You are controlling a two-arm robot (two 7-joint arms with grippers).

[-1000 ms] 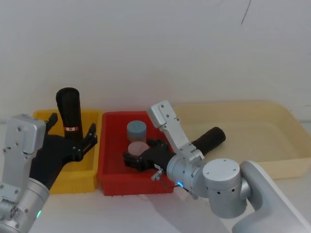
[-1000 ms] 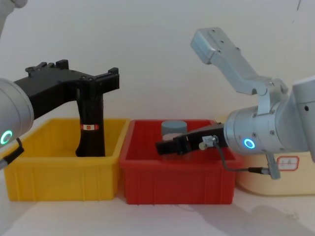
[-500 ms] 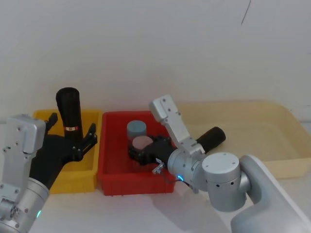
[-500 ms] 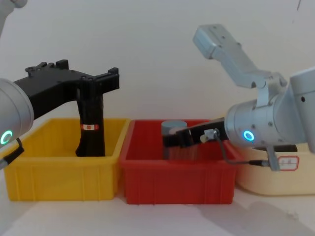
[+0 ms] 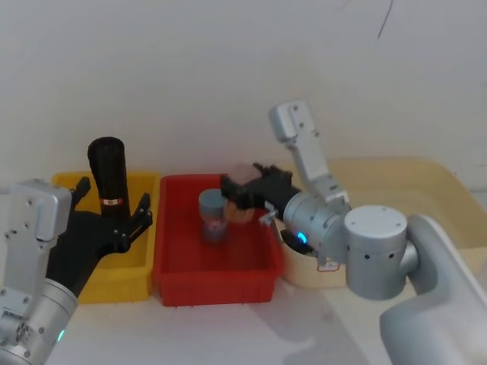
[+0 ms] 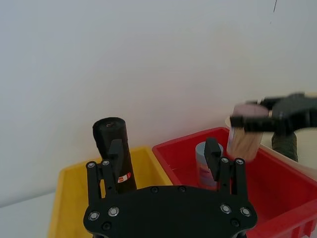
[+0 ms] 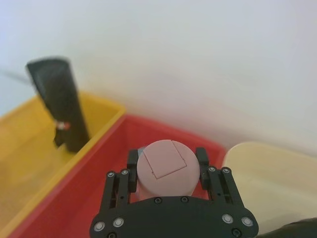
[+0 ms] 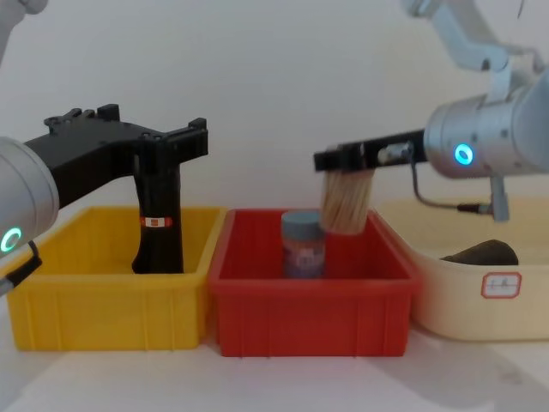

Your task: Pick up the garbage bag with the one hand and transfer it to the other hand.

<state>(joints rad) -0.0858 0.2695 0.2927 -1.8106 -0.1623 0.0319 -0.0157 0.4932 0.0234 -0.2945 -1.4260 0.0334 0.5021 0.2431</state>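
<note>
The garbage bag [image 8: 480,251], a plain dark roll, lies on its side in the beige tub [image 8: 463,309], away from both grippers. My right gripper [image 8: 343,160] hangs above the red bin [image 8: 309,309], shut on a pink-lidded jar of wooden sticks [image 8: 346,202]. The right wrist view shows the jar's lid [image 7: 166,166] between the fingers. My left gripper [image 8: 137,133] is open over the yellow bin [image 8: 103,318]. It sits just in front of an upright black roll with a small red label [image 8: 159,223].
A grey-blue lidded jar [image 8: 304,245] stands in the red bin to the left of the held jar. The three bins sit side by side against a white wall, yellow on the left, red in the middle, beige on the right.
My right gripper has risen out of the red bin with the pink-lidded jar and moved right toward the beige tub. The left arm has not moved.
</note>
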